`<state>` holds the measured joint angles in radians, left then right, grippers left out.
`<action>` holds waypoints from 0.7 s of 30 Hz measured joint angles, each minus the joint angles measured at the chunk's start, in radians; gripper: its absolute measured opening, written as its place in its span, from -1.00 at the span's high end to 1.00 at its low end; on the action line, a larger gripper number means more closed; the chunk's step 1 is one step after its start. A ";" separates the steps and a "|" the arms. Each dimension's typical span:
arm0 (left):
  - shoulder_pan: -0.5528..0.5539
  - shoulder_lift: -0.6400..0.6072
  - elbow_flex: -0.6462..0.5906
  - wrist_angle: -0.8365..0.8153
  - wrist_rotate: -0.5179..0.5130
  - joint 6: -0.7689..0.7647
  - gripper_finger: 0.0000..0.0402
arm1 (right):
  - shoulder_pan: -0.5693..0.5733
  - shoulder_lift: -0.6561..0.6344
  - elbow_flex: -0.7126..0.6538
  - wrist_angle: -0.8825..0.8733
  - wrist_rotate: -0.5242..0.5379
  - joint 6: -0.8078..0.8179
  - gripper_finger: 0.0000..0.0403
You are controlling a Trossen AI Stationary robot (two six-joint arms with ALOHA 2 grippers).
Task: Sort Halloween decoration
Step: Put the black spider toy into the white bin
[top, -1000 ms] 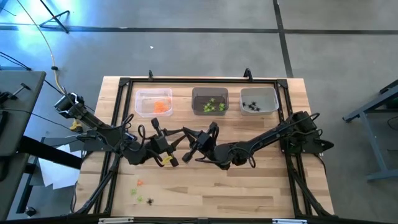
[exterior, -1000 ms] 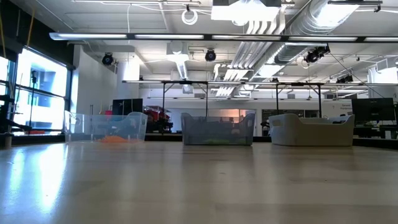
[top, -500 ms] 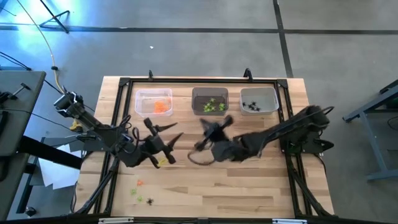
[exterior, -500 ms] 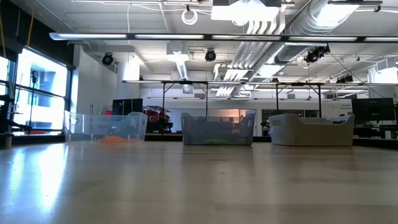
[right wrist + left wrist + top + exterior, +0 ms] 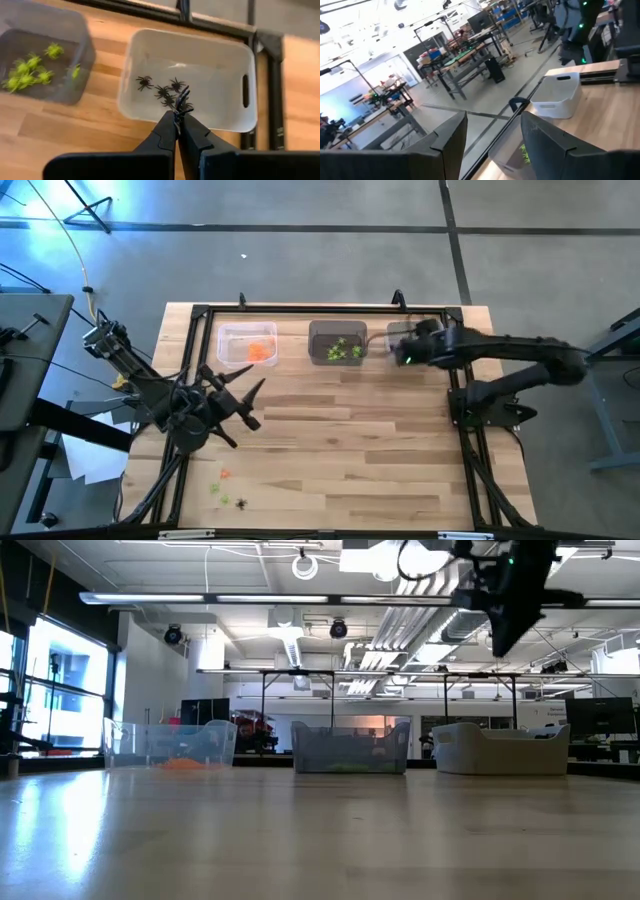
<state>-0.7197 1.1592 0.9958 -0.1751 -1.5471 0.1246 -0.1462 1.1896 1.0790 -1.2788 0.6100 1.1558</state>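
My right gripper (image 5: 178, 119) is shut on a black spider (image 5: 182, 98) and hangs over the white bin (image 5: 145, 50), where several black spiders (image 5: 161, 91) lie. In the high view it (image 5: 404, 354) covers that bin's (image 5: 436, 332) front and right part. A grey bin (image 5: 337, 342) holds lime-green trinkets and a clear bin (image 5: 247, 345) holds orange ones. Four loose trinkets lie near the front left: one orange (image 5: 225, 474), two green (image 5: 214, 490), one black (image 5: 241, 502). My left gripper (image 5: 247, 398) stands open at mid-left, holding nothing. My right gripper pinches the black spider between its two fingertips (image 5: 170, 125). The body and legs (image 5: 183, 94) stick out past the tips. The fingers slant down from above toward the bin. The spider is lifted clear, above the spiders in the bin.
A black frame (image 5: 300, 311) runs along the far edge and down both sides of the wooden table (image 5: 340, 460). The three bins stand in a row just inside its far bar. The table's middle and near right are bare wood.
My right gripper has swung fast from the table's middle toward the far right, over the white bin, and tipped from level to pointing down. My left gripper has drawn back toward the table's left edge.
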 joint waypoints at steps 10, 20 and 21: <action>0.073 -0.051 0.000 -0.125 -0.001 -0.097 0.13 | -0.552 -0.180 -0.416 0.653 -0.408 -0.424 1.00; 0.092 -0.052 0.000 -0.142 0.000 -0.098 0.13 | -0.737 0.015 -0.455 0.793 -0.521 -0.614 0.98; 0.092 -0.052 0.000 -0.142 0.000 -0.098 0.13 | -0.737 0.027 -0.450 0.792 -0.538 -0.636 0.96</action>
<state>-0.6277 1.1076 0.9958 -0.3172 -1.5475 0.0269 -0.8837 1.2165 0.6290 -0.4863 0.0722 0.5194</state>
